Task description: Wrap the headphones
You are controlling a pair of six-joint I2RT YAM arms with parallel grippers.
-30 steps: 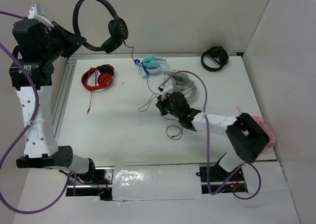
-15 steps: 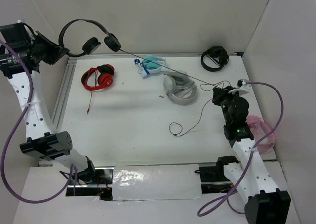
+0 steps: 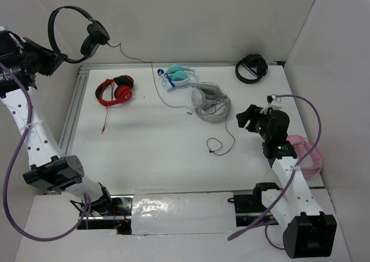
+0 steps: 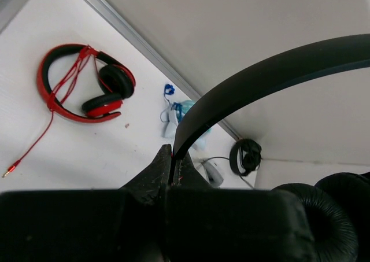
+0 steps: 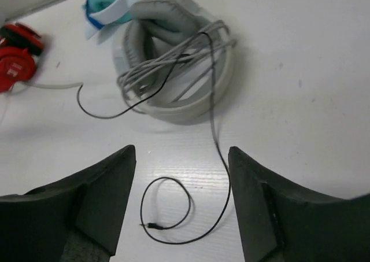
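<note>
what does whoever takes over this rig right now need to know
Left gripper: shut on the headphones at the headband, holding them high beyond the table's far-left corner.
Right gripper: open, empty, above the cable's loose plug end.
Cable: hangs from an earcup, trails across the table and over the grey headphones.
Done: headphones lifted.
Left: none of the cable is wound yet; pick it up and wrap it.

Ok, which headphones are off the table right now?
The slim black headphones, held aloft far left by the left gripper; the others lie on the table.
</note>
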